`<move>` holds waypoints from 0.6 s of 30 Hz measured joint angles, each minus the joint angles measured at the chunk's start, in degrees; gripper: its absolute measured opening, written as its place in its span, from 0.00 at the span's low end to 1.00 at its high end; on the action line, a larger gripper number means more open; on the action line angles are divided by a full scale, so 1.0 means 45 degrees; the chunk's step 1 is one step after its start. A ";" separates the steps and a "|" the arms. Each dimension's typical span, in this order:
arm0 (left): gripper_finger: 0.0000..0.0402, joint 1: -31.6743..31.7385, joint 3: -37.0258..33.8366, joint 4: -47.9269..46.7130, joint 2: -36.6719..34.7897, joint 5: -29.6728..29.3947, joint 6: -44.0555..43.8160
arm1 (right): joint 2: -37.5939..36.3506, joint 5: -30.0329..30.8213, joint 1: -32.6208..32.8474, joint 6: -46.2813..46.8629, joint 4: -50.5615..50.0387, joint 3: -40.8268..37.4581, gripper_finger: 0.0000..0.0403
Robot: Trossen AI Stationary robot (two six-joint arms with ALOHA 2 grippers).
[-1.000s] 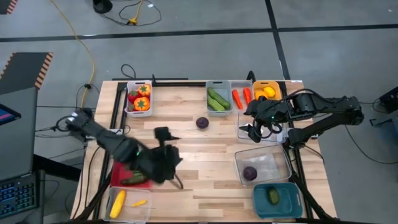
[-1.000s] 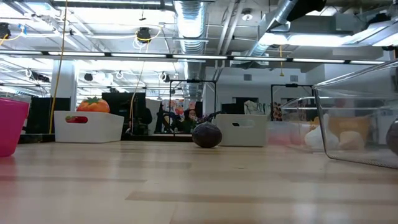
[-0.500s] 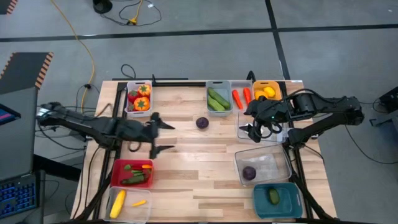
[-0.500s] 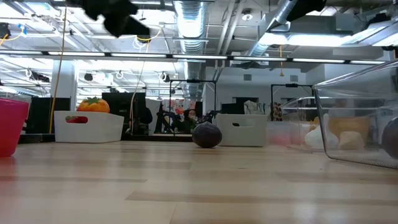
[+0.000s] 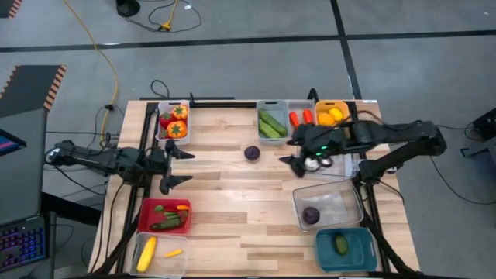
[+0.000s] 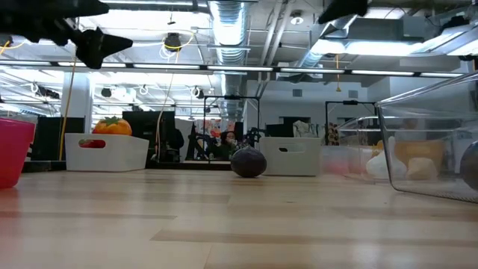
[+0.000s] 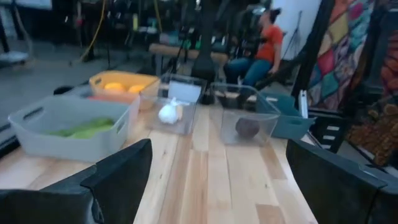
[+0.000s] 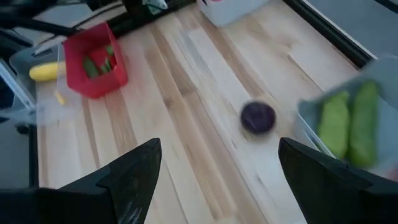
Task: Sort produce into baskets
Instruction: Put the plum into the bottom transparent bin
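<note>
Progress: nearly sorted, judging by filled baskets | Left: one purple round (image 5: 252, 153) loose at upper centre of desk (image 5: 232, 209), near grey cucumber basket (image 5: 272, 122) | Destination guess: clear basket (image 5: 326, 208) at lower right, holding another purple round | right gripper (image 5: 297, 153) wide, empty, beside it | left gripper (image 5: 175, 165) wide, empty, left-centre.
</note>
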 joint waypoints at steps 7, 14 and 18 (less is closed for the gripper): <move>0.89 -0.0005 -0.1787 0.2194 -0.1175 0.1644 0.0673 | 0.2379 -0.0062 -0.0110 -0.0110 0.3015 0.0005 0.87; 0.85 -0.0005 -0.2876 0.4143 -0.1229 0.1560 0.1544 | 0.4410 -0.0161 -0.0557 -0.1396 0.5156 0.0033 0.87; 0.74 -0.0005 -0.3111 0.4278 -0.1238 0.1291 0.1879 | 0.5520 -0.0816 -0.0995 -0.1847 0.4964 0.0586 0.87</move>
